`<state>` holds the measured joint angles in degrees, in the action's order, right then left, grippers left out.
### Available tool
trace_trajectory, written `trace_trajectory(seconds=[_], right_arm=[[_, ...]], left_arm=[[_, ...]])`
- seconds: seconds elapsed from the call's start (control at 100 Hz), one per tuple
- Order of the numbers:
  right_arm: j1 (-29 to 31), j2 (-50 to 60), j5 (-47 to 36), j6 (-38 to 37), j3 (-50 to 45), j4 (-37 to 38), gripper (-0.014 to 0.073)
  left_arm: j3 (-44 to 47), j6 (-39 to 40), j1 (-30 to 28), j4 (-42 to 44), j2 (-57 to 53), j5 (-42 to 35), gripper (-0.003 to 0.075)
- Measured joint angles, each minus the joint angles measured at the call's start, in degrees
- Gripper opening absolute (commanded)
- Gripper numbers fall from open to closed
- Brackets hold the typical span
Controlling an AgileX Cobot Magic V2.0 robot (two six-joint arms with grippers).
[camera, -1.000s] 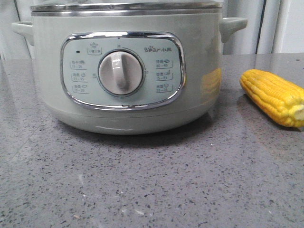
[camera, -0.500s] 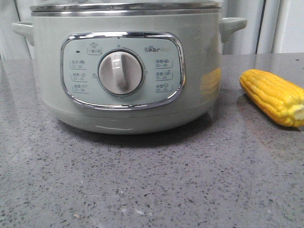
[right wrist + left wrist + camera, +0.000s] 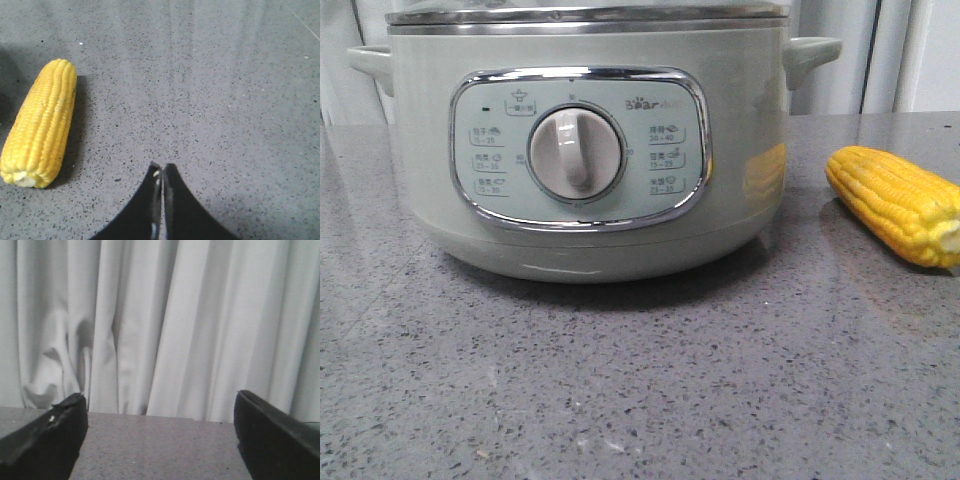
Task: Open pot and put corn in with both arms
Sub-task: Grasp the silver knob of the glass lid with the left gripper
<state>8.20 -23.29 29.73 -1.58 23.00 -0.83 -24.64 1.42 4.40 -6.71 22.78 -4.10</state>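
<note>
Two arms: neither touches a task thing; only black finger parts show, in the wrist views.
Counter (image 3: 640, 400): grey speckled stone, with pale curtain along its far edge.
Pot (image 3: 585, 150): sage green, left of centre, lid (image 3: 585, 14) on, so not yet opened.
Corn (image 3: 895, 203): lies flat near the right edge, right of the pot and apart from it; long axis runs from far-left to near-right.
Left gripper (image 3: 160, 440): spread wide, empty, facing the curtain; no pot in its view.
Right gripper (image 3: 162, 172): pressed closed on nothing, above bare counter.
Key relation: corn (image 3: 40, 122) sits off to one side of the right gripper, which looks the nearer arm and must open first.
</note>
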Motion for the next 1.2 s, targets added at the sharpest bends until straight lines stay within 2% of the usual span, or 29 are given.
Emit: trace_trajectory(seconds=[0.17, 0.32, 0.5, 0.62, 0.88, 1.2], right_arm=[[0.0, 0.0, -1.9, 0.0, -1.7, 0.0, -0.0064], [0.0, 0.0, -2.6, 0.0, -1.8, 0.0, -0.0064], [0.0, 0.0, -2.8, 0.0, -1.8, 0.0, -0.0064], [0.0, 0.0, -2.9, 0.0, -1.8, 0.0, -0.0064], [0.0, 0.0, -2.9, 0.0, -1.8, 0.0, -0.0064], [0.0, 0.0, -2.9, 0.0, -1.8, 0.0, -0.0064]], left_arm=[[-2.9, 0.0, 7.7, 0.3, 6.1, -1.8, 0.0525], [-4.2, 0.0, 16.6, 1.3, 13.2, -7.0, 0.0525], [-7.6, 0.0, 27.1, 3.8, 24.0, -10.4, 0.0525], [-10.9, 0.0, 31.9, 4.3, 31.9, -12.4, 0.0525], [-17.4, 0.0, 34.3, 5.3, 44.6, -15.5, 0.0525], [-22.6, 0.0, 35.0, 5.9, 53.1, -16.8, 0.0525]])
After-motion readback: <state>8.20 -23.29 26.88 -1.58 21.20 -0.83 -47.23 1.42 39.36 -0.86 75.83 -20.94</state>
